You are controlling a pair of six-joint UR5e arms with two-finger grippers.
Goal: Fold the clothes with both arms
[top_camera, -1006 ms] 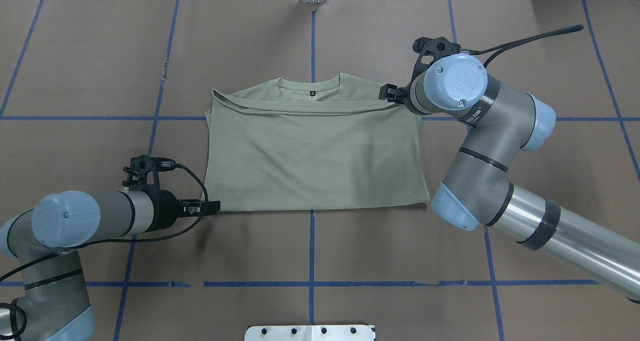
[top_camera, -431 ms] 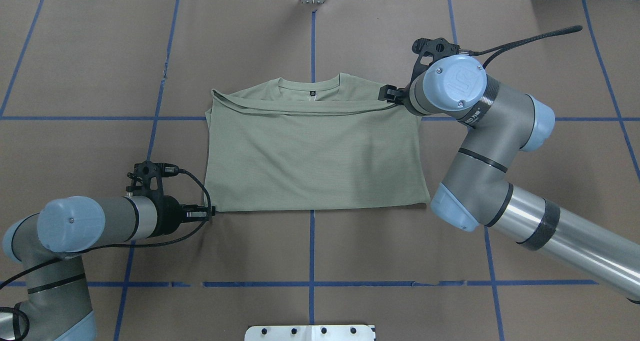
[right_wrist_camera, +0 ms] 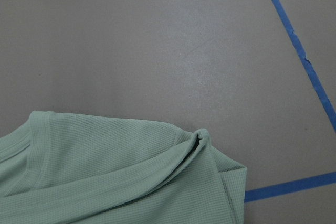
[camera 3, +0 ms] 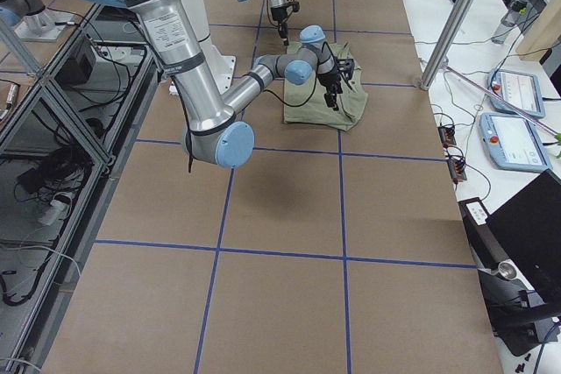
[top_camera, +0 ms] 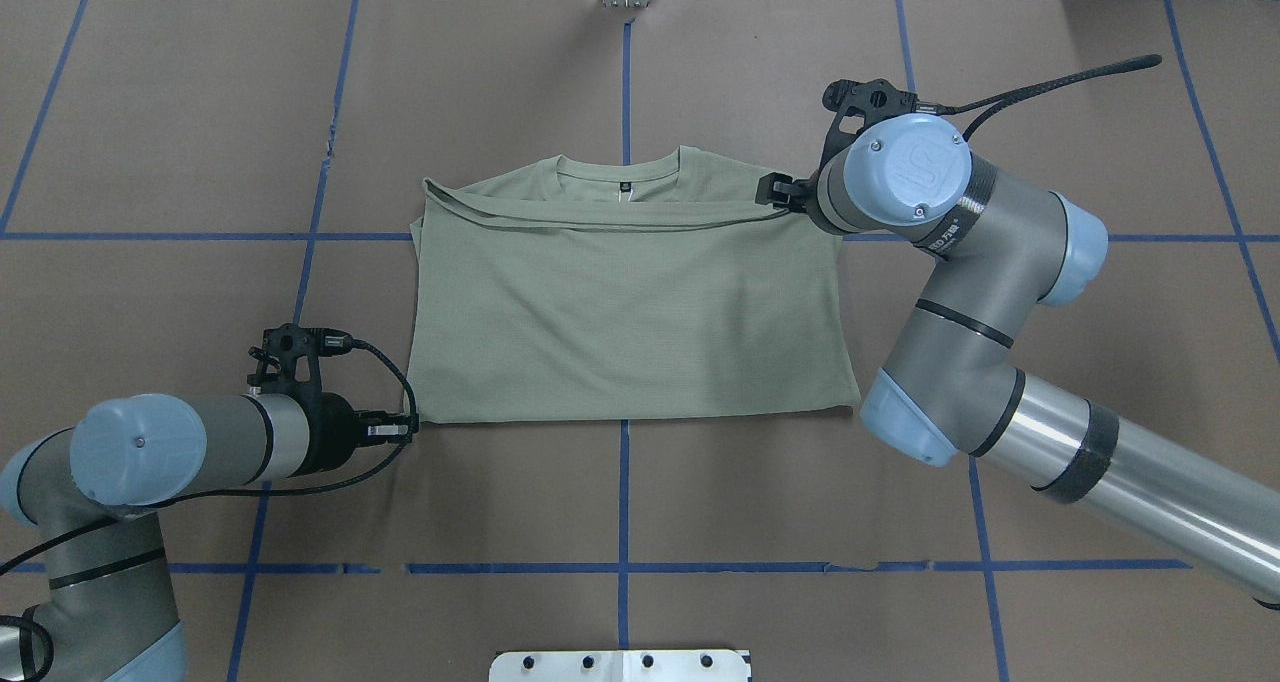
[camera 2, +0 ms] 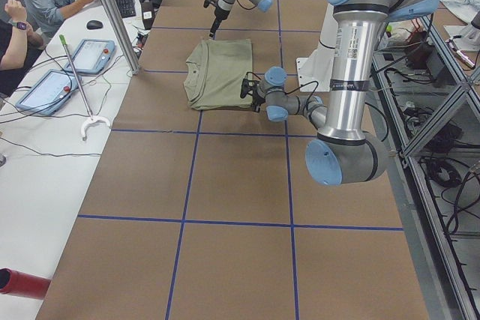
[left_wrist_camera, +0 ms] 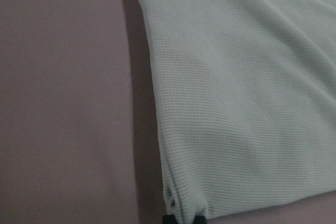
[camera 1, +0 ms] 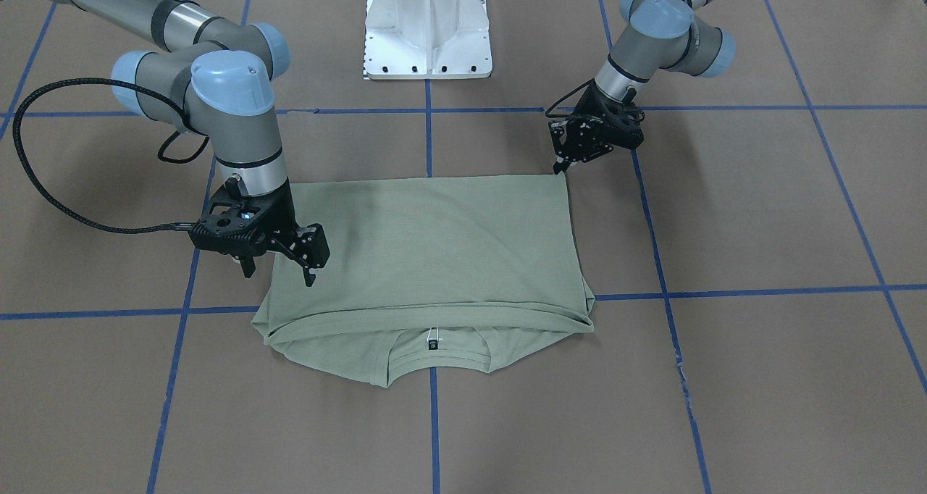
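**Sage-green shirt (camera 1: 434, 248) lies folded, a gripper at each of two corners**

Front-facing view: the shirt lies flat on brown paper (camera 1: 724, 211) crossed by blue tape lines (camera 1: 760, 291). Its lower part is folded up over the chest, and the collar and black neck label (camera 1: 433, 344) show at the edge away from the robot. The right gripper (camera 1: 279, 273) hangs at the shirt's side edge near the shoulder with its fingers spread wide and nothing between them. One tip is over the cloth and the other over the paper just beside it. The left gripper (camera 1: 559, 166) points down with its fingers drawn together. The shirt's folded corner lies right at their tips, but whether any cloth is pinched there cannot be told.

Overhead view: the left gripper (top_camera: 408, 426) looks narrow, and the shirt's (top_camera: 620, 312) near corner is just ahead of its tips. The right gripper is mostly hidden under its own wrist, with the shoulder of the shirt immediately in front of it.

Left wrist view: the knit cloth (left_wrist_camera: 241, 103) spreads ahead and to the right. Its puckered corner sits directly ahead of the dark fingertips (left_wrist_camera: 170, 220) at the bottom edge.

Right wrist view: the shoulder of the shirt (right_wrist_camera: 105, 171), with its doubled layers, lies low and ahead on the paper.

Left side view: the shirt (camera 2: 217, 73) lies just beyond the near arm's gripper. Its fingers are too small to judge.

Right side view: the near arm's gripper hangs over the shirt (camera 3: 355, 111).
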